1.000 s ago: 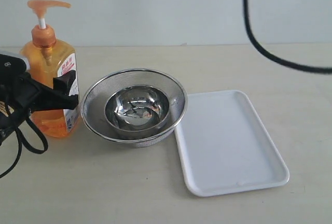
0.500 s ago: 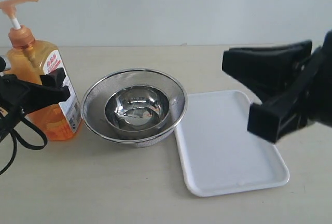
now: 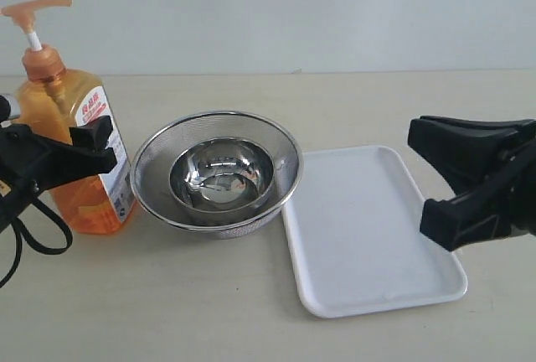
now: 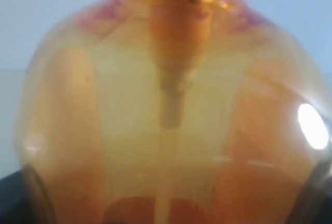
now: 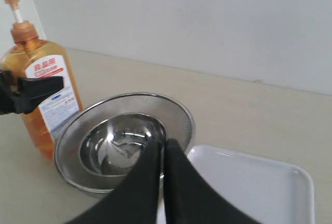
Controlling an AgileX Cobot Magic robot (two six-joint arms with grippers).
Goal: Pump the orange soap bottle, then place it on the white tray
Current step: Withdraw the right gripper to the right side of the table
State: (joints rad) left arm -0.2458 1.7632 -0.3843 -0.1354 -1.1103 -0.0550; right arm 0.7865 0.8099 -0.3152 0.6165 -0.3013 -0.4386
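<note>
We find the left gripper (image 3: 84, 146) clamped around the soap bottle (image 3: 59, 106), which is upright just left of the mesh bowl (image 3: 216, 114), apart from the tray (image 3: 360, 228). The right gripper (image 5: 162, 149) hangs near the tray, jaws pressed together, empty.

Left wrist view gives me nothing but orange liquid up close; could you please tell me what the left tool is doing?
Observer: In the exterior view, the left tool is clamped across the labelled body of the orange soap bottle, which is upright.
Operator: Thank you. Is the other arm in place for pressing yet?
Observer: No. The right tool hangs by the right edge of the white tray in the exterior view, with the steel mesh bowl between it and the pump head.
</note>
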